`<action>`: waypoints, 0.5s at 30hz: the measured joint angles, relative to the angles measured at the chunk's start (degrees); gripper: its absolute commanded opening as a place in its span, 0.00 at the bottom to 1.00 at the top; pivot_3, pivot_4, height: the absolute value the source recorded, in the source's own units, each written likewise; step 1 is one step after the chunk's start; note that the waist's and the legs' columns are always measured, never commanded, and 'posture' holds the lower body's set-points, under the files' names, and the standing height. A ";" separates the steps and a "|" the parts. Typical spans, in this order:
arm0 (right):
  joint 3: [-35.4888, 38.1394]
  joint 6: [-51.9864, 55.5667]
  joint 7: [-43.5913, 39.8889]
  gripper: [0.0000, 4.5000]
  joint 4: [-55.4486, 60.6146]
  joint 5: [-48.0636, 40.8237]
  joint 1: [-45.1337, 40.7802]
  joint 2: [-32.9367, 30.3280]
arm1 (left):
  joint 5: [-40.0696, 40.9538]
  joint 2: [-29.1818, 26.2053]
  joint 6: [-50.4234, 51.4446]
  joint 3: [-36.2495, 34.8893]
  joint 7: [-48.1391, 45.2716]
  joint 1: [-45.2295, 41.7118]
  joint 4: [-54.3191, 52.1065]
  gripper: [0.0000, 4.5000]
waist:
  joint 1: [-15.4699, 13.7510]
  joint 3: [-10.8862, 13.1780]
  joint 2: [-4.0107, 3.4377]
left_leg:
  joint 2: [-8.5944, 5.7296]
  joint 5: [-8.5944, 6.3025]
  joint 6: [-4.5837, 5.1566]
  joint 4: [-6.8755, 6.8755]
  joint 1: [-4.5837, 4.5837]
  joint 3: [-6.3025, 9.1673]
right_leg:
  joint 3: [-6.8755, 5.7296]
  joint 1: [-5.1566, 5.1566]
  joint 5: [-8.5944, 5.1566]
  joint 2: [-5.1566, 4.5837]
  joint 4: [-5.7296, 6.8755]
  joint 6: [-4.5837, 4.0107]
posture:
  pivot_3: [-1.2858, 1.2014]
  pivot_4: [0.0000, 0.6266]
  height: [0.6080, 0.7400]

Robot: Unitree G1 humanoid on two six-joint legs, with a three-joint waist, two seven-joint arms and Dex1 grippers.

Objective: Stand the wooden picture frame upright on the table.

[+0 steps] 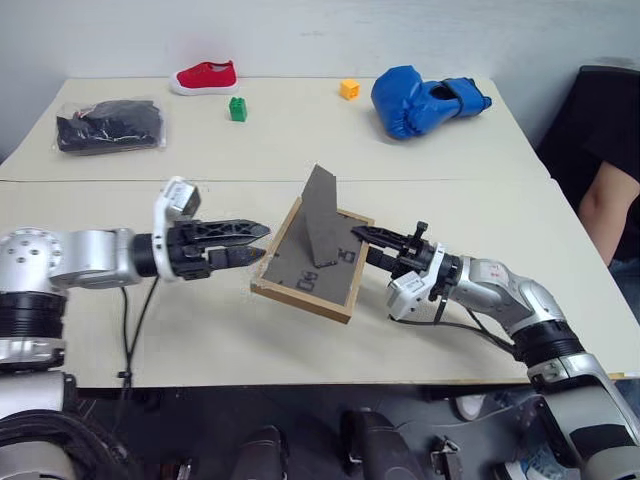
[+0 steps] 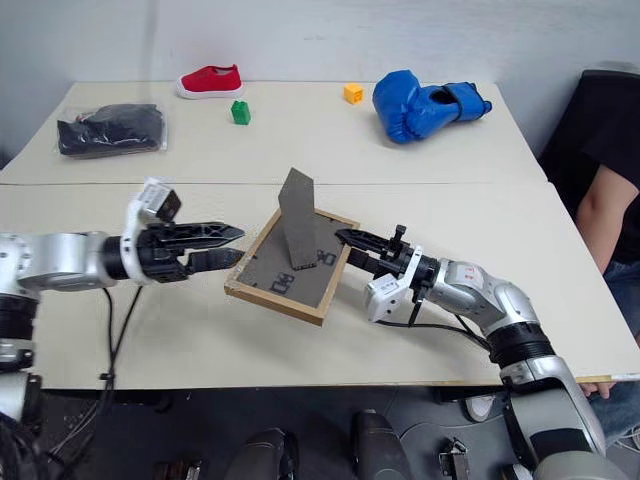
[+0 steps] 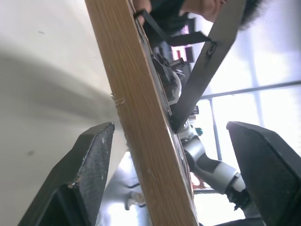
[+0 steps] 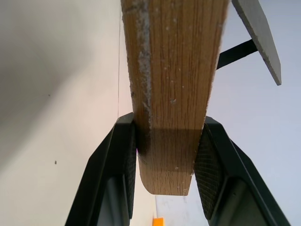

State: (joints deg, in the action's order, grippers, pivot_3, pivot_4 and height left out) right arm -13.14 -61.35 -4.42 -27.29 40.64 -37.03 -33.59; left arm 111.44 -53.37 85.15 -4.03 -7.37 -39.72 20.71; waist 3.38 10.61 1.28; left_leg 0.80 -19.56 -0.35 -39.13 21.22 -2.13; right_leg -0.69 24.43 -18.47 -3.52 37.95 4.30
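A: In the left eye view we see the wooden picture frame (image 1: pixel 312 262) held tilted over the near half of the table (image 1: pixel 420 150), its grey-brown rough backing turned up and the flat stand (image 1: pixel 320 214) folded out. The right gripper (image 1: pixel 372 240) clamps its right edge.

B: And the left gripper (image 1: pixel 252 243)?

A: Its black fingers are spread apart, just beside the frame's left edge, not gripping.

B: In the left wrist view we see the light-wood edge (image 3: pixel 141 113) run between the two fingers (image 3: pixel 89 169), with room on both sides.

A: In the right wrist view the grained wood (image 4: pixel 171 94) is pressed between both pads (image 4: pixel 209 160).

B: On the far half we see a plastic bag (image 1: pixel 110 125) with dark cloth inside.
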 measured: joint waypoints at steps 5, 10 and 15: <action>-1.46 2.21 -6.67 0.28 1.25 -14.15 1.89 -0.42 | -20.06 -2.89 -16.33 -6.82 -13.39 9.43 -12.23 0.86 | -0.08 0.01 -0.01 | 0.00 0.00 0.00 0.02 0.01 -0.01 | -0.04 -0.01 -0.01 0.01 -0.11 -0.02 | 0.52 0.24 1.00; -1.33 27.26 -26.77 0.28 15.47 -53.47 9.26 -2.29 | -56.10 -7.39 -54.27 -5.04 -41.71 24.49 -19.74 1.00 | -0.54 0.07 -0.12 | 0.02 -0.01 0.01 0.04 0.02 -0.02 | -0.12 -0.10 -0.03 0.01 -0.25 -0.05 | 0.52 0.24 1.00; 5.54 61.47 -36.97 0.28 23.55 -79.92 9.45 -5.64 | -69.24 -0.69 -70.74 -3.50 -52.40 27.83 -20.27 1.00 | -1.91 0.08 -0.13 | 0.07 -0.12 0.24 -0.02 0.00 0.01 | -0.08 -0.12 -0.03 -0.11 -0.28 -0.07 | 0.52 0.24 1.00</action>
State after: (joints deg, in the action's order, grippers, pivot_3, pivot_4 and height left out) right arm -7.60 0.12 -41.40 -3.74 -39.28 -27.58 -39.23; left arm 42.20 -54.06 14.42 -7.54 -59.77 -11.89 0.44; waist 1.48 10.69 1.15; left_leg 0.86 -19.68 -0.11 -39.14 21.22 -2.12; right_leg -0.77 24.32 -18.50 -3.63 37.67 4.23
